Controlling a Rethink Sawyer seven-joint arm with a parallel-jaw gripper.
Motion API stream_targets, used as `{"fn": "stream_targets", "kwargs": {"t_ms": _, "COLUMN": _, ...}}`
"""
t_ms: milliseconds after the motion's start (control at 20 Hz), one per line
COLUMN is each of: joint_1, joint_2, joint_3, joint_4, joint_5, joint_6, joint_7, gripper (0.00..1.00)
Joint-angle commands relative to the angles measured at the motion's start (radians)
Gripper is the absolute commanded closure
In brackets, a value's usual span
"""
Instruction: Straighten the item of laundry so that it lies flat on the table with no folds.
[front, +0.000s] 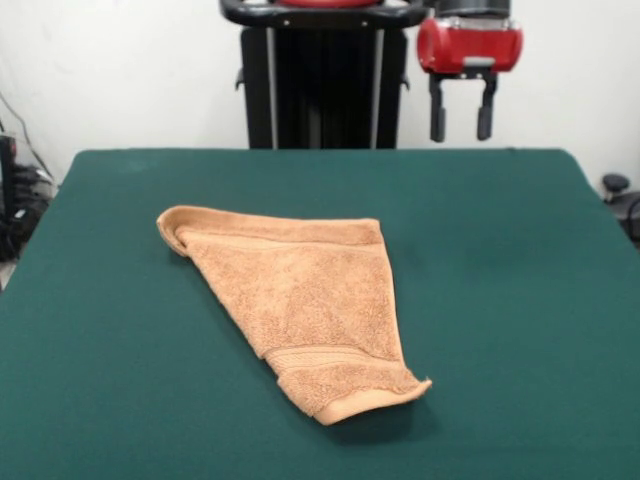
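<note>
Centre to lower centre of frame: the orange-tan terry towel (300, 300) lies folded over itself into a rough triangle on the green table (520, 300). Its nearest corner points to the lower right, a banded hem running just above it; a curled corner sits at upper left. It will likely handle as light, soft and limp, sagging when lifted. The free near corner seems the best place to pinch. Top of frame, right of centre: the gripper (461, 120) hangs well apart from the towel, fingers (438, 118) parted, holding nothing.
</note>
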Motion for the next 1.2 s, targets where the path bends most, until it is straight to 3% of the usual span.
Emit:
{"fn": "stream_targets", "kwargs": {"t_ms": 50, "joint_1": -0.009, "joint_2": 0.039, "joint_3": 0.031, "joint_4": -0.029, "joint_5": -0.002, "joint_6": 0.06, "joint_7": 0.148, "gripper": 0.0}}
{"fn": "stream_targets", "kwargs": {"t_ms": 450, "joint_1": -0.02, "joint_2": 0.006, "joint_3": 0.036, "joint_4": -0.019, "joint_5": 0.013, "joint_6": 0.104, "joint_7": 0.152, "gripper": 0.0}}
{"fn": "stream_targets", "kwargs": {"t_ms": 850, "joint_1": -0.017, "joint_2": 0.196, "joint_3": 0.022, "joint_4": -0.143, "joint_5": -0.015, "joint_6": 0.102, "joint_7": 0.085, "gripper": 0.0}}
{"fn": "stream_targets", "kwargs": {"t_ms": 1200, "joint_1": -0.025, "joint_2": 0.254, "joint_3": 0.018, "joint_4": -0.211, "joint_5": -0.021, "joint_6": 0.102, "joint_7": 0.07, "gripper": 0.0}}
